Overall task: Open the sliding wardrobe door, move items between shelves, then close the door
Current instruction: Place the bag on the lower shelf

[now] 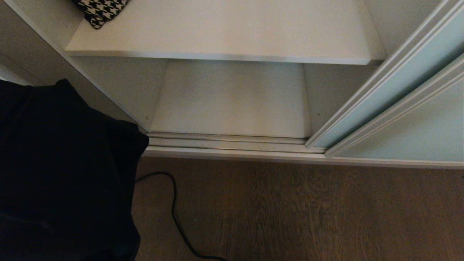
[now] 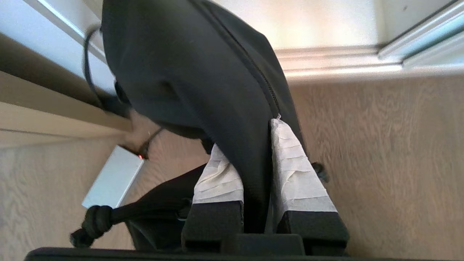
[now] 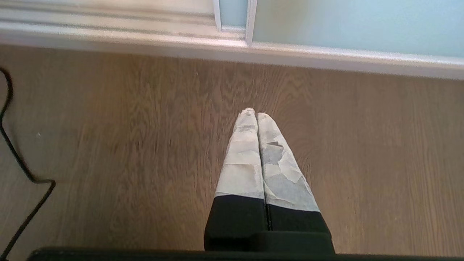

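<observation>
The black drawstring bag (image 2: 188,69) hangs pinched between the taped fingers (image 2: 221,177) of our left end effector (image 2: 255,159), which is clamped on a fold of its fabric near the zip seam; a knotted cord (image 2: 98,219) dangles off to one side. From the head view the bag (image 1: 61,170) fills the lower left, held over the wood floor (image 1: 308,210) just outside the wardrobe. Under the end effector, on the floor, lie a grey power brick (image 2: 113,177) and its black cable (image 1: 174,206), neither of which is ours to move.

Ahead of the end effector and to its right the wardrobe stands open. The upper shelf (image 1: 232,36) carries the houndstooth cushion (image 1: 99,11) at its far left corner; the lower shelf (image 1: 232,101) beneath it is bare, with the ridged floor track (image 1: 232,143) along its front edge. Further right, the sliding wardrobe door (image 1: 395,87) is pushed aside, overlapping its twin panel.

Our right end effector (image 3: 256,114) points at the floor in front of the door's frame, fingers pressed together and holding nothing.

We judge the door-opening step done and the item-moving step under way, with the bag in transit. Next we need to carry the bag forward and right over the track onto a shelf, keep the cord clear of the track, then let go.
</observation>
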### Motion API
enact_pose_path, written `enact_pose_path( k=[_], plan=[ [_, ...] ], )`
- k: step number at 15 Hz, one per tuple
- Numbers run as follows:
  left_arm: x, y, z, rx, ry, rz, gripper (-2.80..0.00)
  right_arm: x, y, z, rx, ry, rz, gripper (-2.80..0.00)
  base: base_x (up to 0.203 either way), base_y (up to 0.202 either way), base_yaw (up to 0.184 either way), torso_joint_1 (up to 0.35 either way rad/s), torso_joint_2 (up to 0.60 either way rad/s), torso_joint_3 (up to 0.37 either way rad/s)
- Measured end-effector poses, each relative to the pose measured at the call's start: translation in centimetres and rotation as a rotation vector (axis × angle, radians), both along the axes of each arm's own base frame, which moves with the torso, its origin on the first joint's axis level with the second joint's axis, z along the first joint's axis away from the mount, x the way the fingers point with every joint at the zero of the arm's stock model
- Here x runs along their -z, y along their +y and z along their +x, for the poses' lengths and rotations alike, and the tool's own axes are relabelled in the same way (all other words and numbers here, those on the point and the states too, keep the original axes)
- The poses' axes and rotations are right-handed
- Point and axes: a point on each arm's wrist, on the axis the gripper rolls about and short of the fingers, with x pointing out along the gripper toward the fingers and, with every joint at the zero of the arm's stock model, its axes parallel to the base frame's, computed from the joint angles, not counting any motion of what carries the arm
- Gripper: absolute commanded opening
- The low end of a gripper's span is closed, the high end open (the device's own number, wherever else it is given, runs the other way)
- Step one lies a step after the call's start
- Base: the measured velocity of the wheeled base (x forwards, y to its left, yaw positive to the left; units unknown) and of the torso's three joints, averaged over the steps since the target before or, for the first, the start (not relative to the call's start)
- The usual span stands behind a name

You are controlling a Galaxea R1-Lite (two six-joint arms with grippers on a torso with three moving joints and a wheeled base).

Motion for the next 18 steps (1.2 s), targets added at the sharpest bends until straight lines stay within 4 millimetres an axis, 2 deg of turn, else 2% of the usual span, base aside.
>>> enact_pose_path(
  k=[18],
  plan=[
    [1.7, -0.2, 1.1, 0.047, 0.051, -0.015, -2.8, 0.0, 0.0, 0.0, 0.0, 0.001, 0.0, -2.8, 0.0, 0.0, 0.0, 0.004, 0.0, -0.199]
  ],
)
